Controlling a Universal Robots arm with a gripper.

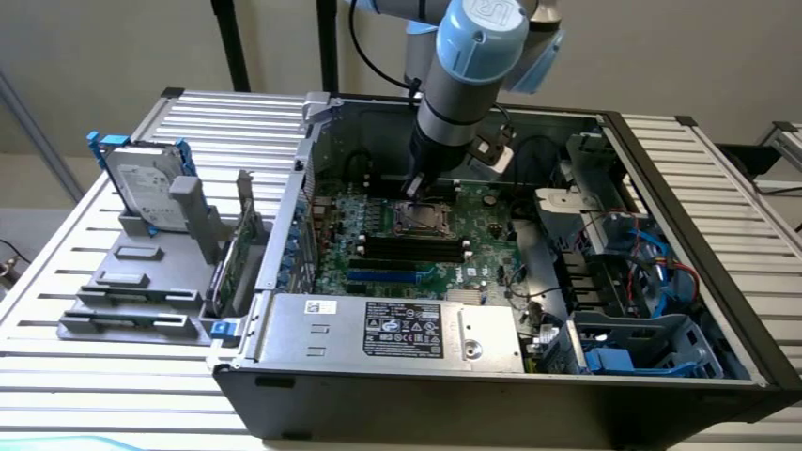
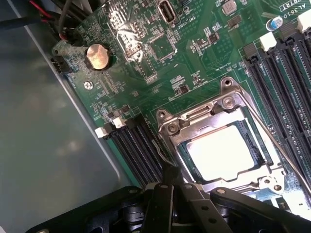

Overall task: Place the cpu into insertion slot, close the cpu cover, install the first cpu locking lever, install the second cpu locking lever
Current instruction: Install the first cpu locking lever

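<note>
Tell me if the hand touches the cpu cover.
Cannot tell. In the wrist view the shut hand ends at the edge of the cpu cover; neither contact nor gap shows.

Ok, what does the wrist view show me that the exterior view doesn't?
Wrist view: the cpu sits in the socket with the cover down around it. A thin lever runs along one side, and a coin battery sits on the board. The hand, shut, is at the socket's edge.
Exterior view: the arm reaching down into the open case, the power supply beside the board, and a drive standing on the table at that view's left.
Both: the socket, the memory slots beside it, the green board.
</note>
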